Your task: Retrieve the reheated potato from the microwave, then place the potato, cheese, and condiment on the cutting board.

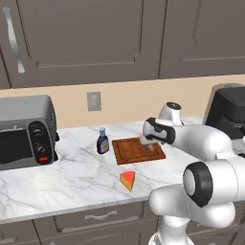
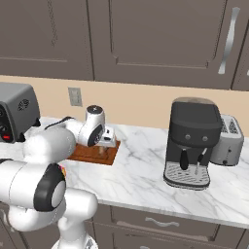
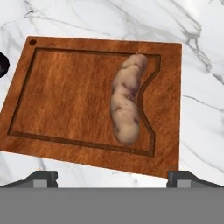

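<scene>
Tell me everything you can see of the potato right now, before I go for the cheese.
The potato is long, lumpy and pale tan with darker brownish blotches, its skin unbroken as far as it shows. It lies flat on the cutting board, inside the groove on the side where that groove bends inward, and touches only the wood. The gripper hangs above it, jaws spread wide, holding nothing.
</scene>
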Robot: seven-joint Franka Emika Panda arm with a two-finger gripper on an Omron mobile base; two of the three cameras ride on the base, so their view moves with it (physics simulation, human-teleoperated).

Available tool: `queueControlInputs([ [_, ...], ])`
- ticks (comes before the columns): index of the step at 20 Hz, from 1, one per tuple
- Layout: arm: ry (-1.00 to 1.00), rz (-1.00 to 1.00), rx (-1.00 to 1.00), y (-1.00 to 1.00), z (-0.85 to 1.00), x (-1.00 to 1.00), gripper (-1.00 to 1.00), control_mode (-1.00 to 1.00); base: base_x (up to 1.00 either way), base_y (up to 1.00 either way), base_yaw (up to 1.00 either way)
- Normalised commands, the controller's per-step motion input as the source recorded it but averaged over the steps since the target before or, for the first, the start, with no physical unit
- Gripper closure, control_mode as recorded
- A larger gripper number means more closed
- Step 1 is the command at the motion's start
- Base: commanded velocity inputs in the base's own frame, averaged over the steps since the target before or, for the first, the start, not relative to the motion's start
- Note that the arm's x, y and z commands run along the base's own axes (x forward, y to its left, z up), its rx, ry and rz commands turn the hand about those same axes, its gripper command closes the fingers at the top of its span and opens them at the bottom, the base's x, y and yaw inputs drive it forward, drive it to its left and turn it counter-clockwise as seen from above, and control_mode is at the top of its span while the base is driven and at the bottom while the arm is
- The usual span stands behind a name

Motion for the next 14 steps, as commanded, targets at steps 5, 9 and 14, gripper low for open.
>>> queueControlInputs([
  [5,0.11,0.0,-0.01,0.0,0.28,-0.11,-1.0,-1.0,0.0,0.0,0.0],
  [9,0.04,0.0,0.0,0.0,0.37,-0.16,-1.0,-1.0,0.0,0.0,0.0],
  [14,0.04,0.0,0.0,0.04,0.39,-0.52,-1.0,-1.0,0.0,0.0,0.0],
])
